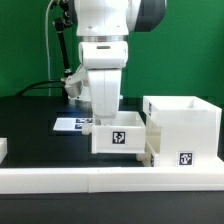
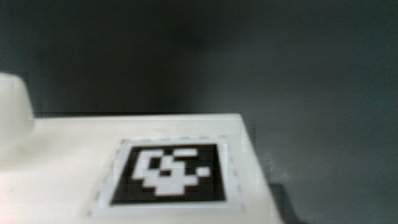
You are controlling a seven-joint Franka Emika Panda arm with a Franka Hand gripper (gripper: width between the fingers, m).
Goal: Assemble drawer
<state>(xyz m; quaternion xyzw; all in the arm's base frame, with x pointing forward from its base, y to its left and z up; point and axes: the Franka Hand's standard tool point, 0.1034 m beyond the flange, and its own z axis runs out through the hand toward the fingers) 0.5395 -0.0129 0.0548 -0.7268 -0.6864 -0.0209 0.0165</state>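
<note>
We see the drawer in pieces near the front edge of the bench: a small white tray [image 1: 122,136] with a black-and-white tag [image 1: 120,138] on its front face, and just beside it, toward the exterior view's right, the taller cube-like shell [image 1: 185,128] with its own tag [image 1: 186,157] low on the front. A second shallow piece [image 1: 149,153] seems to sit low between tray and shell, but we cannot make out its outline. The tray appears to touch the shell's side

The gripper [image 1: 103,116] comes straight down at the tray's corner on the exterior view's left; its fingers are partly behind the tray wall and the arm's own white body [image 1: 105,60], but they are nearly together, clamped on the tray

In the wrist view we see only a flat white surface with a tag [image 2: 171,172] on it, blurred, a rounded white form [image 2: 13,105] at one side and dark bench [image 2: 267,60] beyond; no fingertips are clear there

Along the front edge runs the long low white rail [image 1: 100,179], standing in front of the tray and the shell's base. Behind the tray, toward the back, lies the marker board [image 1: 72,125], partly covered by the arm. A small white piece [image 1: 3,150] is cut off at the exterior view's left edge. Cables [image 1: 62,75] hang behind the arm against the green backdrop [image 1: 25,45]
</note>
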